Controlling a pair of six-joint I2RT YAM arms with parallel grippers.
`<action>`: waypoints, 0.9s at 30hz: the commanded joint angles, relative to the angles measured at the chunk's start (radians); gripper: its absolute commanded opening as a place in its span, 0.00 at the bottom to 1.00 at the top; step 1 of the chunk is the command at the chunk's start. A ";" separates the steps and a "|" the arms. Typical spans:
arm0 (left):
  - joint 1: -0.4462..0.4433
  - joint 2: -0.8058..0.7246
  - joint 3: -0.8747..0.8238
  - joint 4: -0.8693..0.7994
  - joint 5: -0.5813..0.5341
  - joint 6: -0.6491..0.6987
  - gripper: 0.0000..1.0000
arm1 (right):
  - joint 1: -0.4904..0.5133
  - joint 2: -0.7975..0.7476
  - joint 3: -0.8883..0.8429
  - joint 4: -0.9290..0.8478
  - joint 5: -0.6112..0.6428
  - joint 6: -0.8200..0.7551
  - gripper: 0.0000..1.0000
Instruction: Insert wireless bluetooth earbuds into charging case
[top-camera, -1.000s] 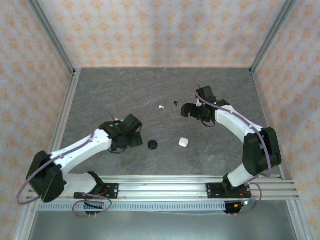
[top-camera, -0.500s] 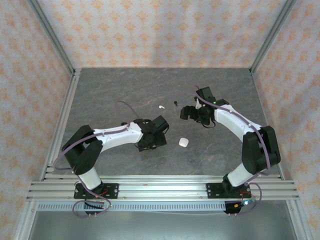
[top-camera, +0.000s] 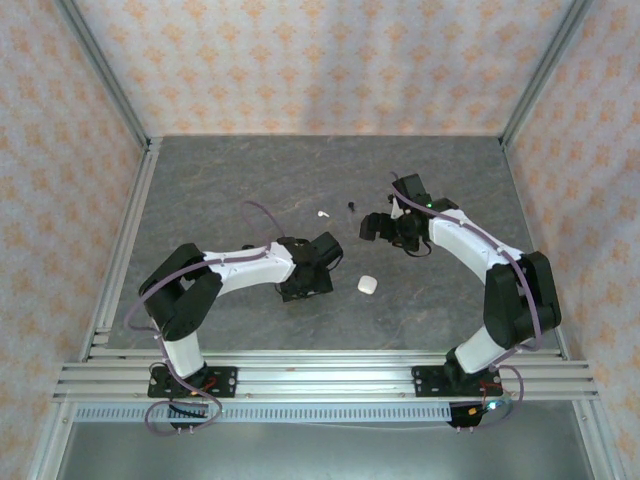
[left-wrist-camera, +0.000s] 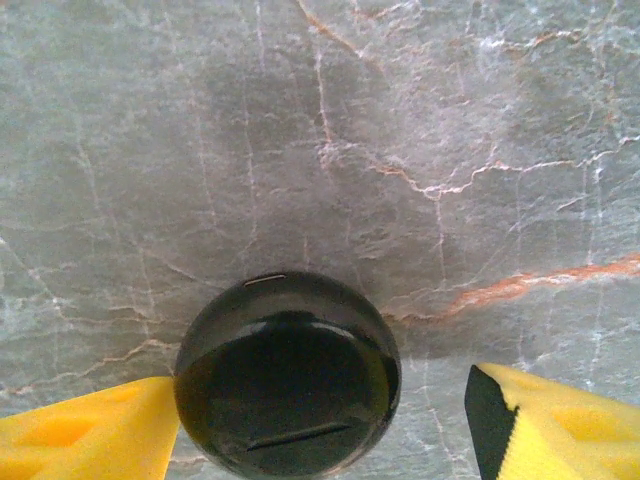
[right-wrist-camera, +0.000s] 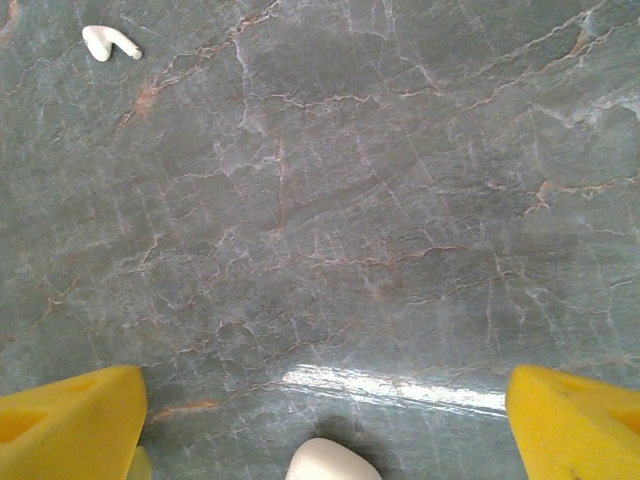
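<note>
Puck (left-wrist-camera: 288, 385), glossy black and round, rests on veined stone table (left-wrist-camera: 400, 150).

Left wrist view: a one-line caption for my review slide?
Left gripper, jaws open, straddles the round black puck on the grey marbled tabletop.

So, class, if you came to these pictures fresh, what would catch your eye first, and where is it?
The round black puck stands out, sitting on the grey marbled table between the open yellow fingers of the left pincer. In the overhead view, a white pebble-like case lies to that pincer's right. Farther back is a tiny white earbud with a black earbud beside it.
</note>
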 joint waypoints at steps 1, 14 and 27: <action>0.014 0.002 0.014 -0.040 -0.045 0.062 0.72 | 0.001 -0.014 -0.009 -0.024 -0.016 0.019 0.93; 0.017 0.050 0.041 -0.071 -0.062 0.302 0.54 | 0.000 0.009 0.018 -0.038 -0.081 0.021 0.92; 0.016 -0.070 0.032 -0.017 -0.087 0.532 0.36 | -0.031 0.039 0.040 -0.110 -0.370 -0.047 0.88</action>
